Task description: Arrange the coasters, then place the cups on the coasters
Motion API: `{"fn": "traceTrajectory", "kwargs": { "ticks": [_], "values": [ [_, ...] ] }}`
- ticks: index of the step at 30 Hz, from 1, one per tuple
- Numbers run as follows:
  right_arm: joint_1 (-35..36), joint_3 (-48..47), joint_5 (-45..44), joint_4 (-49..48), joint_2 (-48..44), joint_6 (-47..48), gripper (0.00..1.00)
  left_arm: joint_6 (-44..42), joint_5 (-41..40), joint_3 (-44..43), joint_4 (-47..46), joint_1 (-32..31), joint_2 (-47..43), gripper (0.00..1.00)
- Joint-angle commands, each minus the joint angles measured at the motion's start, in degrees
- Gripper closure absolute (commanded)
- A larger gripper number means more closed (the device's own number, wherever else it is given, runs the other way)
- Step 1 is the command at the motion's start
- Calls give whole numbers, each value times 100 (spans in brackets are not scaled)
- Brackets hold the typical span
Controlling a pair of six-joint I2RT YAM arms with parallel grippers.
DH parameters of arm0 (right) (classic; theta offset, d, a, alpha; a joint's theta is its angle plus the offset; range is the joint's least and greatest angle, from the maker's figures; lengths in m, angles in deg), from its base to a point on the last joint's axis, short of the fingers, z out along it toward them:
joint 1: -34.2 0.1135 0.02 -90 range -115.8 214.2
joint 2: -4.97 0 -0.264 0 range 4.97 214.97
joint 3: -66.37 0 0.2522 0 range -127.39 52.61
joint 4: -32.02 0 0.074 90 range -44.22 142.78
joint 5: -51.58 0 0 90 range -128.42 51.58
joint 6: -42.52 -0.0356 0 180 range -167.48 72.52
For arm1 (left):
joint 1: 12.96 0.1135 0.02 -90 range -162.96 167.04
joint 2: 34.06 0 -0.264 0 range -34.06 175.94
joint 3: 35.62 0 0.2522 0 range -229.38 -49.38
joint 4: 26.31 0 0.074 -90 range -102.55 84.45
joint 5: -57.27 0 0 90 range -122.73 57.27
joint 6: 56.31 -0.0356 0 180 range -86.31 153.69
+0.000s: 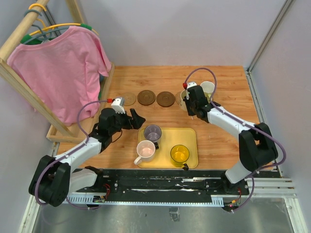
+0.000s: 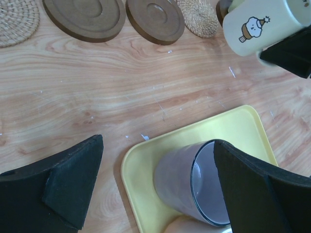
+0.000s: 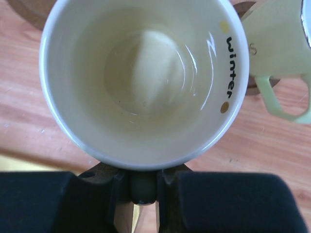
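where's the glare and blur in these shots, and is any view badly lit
Top external: even soft light, everything sharp. Left wrist: the table's grain and the coasters are crisp; the purple-grey cup is a bit soft. Right wrist: the cream cup fills the frame, with bright glare streaks on its glazed inside; the right gripper below is a blurred dark mass.
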Motion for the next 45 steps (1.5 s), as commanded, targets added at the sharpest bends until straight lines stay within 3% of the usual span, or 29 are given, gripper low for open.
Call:
{"fn": "traceTrajectory", "kwargs": {
  "ticks": [1,10,22,45],
  "values": [
    [-293,-402,306,-1102,270,360,99,8,-145,-248,-421,-63,215,0],
    [-432,-774,280,-1729,1010,454,99,-14,-45,-357,-552,-65,627,0],
    [-446,-1519,121,-1469,1738,470,99,-33,-26,-278,-597,-57,675,0],
    [-592,-1670,35,-1387,2120,308,99,-65,40,-269,-587,-61,779,0]
  ]
}}
